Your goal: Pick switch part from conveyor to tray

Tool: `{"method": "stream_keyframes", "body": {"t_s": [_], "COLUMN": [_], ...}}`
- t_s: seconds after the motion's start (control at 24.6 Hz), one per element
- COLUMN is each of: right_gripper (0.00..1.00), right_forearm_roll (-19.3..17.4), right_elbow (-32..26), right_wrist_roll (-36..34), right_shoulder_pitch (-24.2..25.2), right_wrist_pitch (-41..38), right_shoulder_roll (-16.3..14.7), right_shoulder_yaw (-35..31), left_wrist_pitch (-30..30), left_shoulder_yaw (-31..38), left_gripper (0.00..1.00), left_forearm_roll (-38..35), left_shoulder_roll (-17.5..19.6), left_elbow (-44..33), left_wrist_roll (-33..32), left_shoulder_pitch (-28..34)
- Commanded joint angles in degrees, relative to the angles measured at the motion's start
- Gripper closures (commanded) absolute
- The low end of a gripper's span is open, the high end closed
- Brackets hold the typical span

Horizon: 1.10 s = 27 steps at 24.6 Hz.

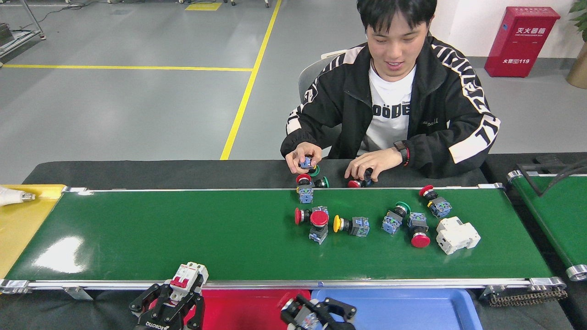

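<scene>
The conveyor runs across the middle of the head view. My left gripper is at the bottom edge, in front of the belt's near rail, shut on a white circuit breaker with a red lever, held upright by the red tray's left end. My right gripper is low at the bottom edge, where the red tray meets the blue tray, opening to let go of a small push-button switch part. More switch parts lie on the belt: red-capped ones, a yellow-capped one and a white breaker.
A person sits behind the belt, with one hand holding a part and the other hand on the black table edge. A yellow surface lies at the belt's left end. A second green belt is at the right.
</scene>
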Motion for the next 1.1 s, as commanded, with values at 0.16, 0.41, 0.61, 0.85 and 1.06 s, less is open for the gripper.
{"method": "stream_keyframes", "body": {"t_s": [0.16,0.41,0.61,0.85,1.06], "right_gripper": [0.03,0.03,0.03,0.03,0.03], "right_forearm_roll": [-0.01,-0.27,-2.65,-8.89,-8.89], "right_elbow": [-0.72,-0.98,-0.89,0.34,0.51], "right_wrist_roll": [1.11,0.14,-2.32,-2.32,-2.14], "right_shoulder_pitch": [-0.68,-2.08,-1.99,-0.76,-0.76], "right_wrist_pitch": [3.35,6.17,5.29,1.77,2.12], "right_shoulder_roll": [0.79,1.93,0.97,-4.13,-3.95], "right_shoulder_yaw": [-1.05,-18.45,-37.26,-45.26,-44.91], "left_wrist_pitch": [-0.14,-7.96,-10.33,-9.98,-9.98], "left_shoulder_yaw": [0.18,-3.95,-17.48,-34.45,-36.91], "left_gripper": [0.94,0.92,0.91,0.71,0.0], "left_forearm_roll": [0.33,0.5,-0.73,-6.44,-9.69], "left_shoulder_roll": [-0.18,0.52,0.52,-2.73,-4.05], "left_elbow": [-0.97,-0.97,-0.97,4.83,6.77], "left_wrist_roll": [0.62,1.41,0.45,-3.95,-4.65], "left_shoulder_pitch": [-0.25,-2.01,-7.37,-13.96,-14.84]}}
